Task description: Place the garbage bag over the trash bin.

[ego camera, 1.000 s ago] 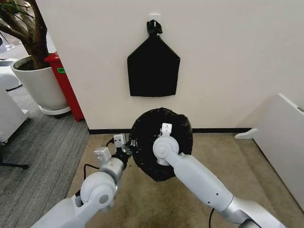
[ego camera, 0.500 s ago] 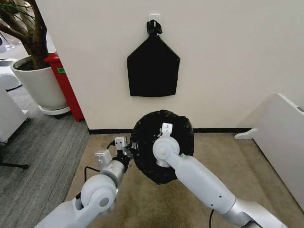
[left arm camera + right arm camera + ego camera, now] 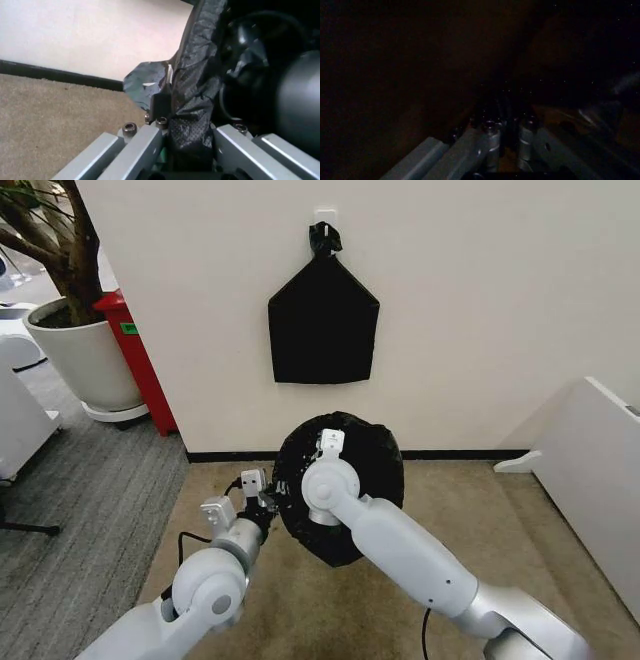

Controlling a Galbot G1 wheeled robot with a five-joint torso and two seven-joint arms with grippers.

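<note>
The garbage bag (image 3: 345, 480) cloaked the trash bin on the floor by the wall. The left tool (image 3: 187, 144) pinched film at the rim's left side; the right tool (image 3: 507, 129), pressed together, sat inside. Gentle outward tension would avoid tearing.

**Inside the dark bag**

My right gripper (image 3: 506, 140) sits in near blackness, its two metal fingers (image 3: 490, 144) pressed close together with barely a slit between them. Dark, glossy garbage bag (image 3: 600, 108) film surrounds me, catching faint highlights to one side.
</note>
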